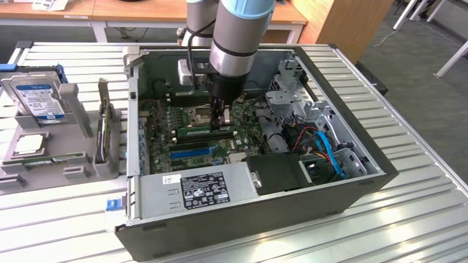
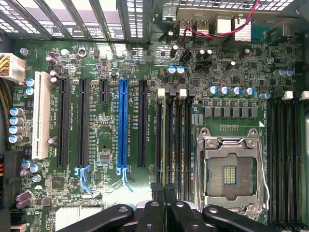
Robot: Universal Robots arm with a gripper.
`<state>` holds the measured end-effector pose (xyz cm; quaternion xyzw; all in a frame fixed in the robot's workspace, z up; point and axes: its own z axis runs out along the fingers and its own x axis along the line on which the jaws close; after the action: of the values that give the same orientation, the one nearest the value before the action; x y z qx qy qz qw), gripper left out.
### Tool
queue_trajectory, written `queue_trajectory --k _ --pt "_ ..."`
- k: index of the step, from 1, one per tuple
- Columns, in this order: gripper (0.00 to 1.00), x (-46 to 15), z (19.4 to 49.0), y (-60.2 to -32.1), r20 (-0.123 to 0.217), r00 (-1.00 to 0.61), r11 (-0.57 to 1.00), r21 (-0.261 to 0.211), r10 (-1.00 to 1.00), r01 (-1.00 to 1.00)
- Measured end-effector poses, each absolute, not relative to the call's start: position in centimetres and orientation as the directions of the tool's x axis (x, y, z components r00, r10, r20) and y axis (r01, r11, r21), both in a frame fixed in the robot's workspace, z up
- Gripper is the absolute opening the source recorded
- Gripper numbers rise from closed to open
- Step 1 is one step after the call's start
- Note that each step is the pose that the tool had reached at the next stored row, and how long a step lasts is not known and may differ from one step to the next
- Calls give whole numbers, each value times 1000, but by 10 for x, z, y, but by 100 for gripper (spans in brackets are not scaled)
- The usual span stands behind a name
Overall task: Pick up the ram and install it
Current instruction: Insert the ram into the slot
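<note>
Green and narrow, the ram (image 1: 196, 131) stands on edge in a memory slot of the motherboard (image 1: 157, 129), just beside the CPU socket (image 1: 197, 115), inside the open computer case (image 1: 241, 224). Directly above it the end effector (image 1: 222, 121) is clenched, its dark fingers (image 2: 155, 189) pinched on the stick's top edge. The case sits on a slatted metal surface (image 1: 417, 219).

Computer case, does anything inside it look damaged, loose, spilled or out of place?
Nothing looks spilled or broken. One oddity: the processor socket on the motherboard sits bare, its metal frame exposed with no cooler over it.
</note>
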<state>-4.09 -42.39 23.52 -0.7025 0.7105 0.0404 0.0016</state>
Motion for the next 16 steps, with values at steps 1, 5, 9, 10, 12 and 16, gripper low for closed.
queue_trajectory --k 1,5,9,10,12,16 --pt "11 -41 235 -424 -59 -13 10 55 -998 -998" --pt "11 -41 233 -424 -59 -13 10 55 -998 -998" --pt "11 -41 233 -424 -59 -13 10 55 -998 -998" --pt "11 -41 233 -424 -59 -13 10 55 -998 -998" --pt "11 -41 233 -424 -59 -13 10 55 -998 -998" --pt "11 -41 233 -424 -59 -13 10 55 -998 -998"
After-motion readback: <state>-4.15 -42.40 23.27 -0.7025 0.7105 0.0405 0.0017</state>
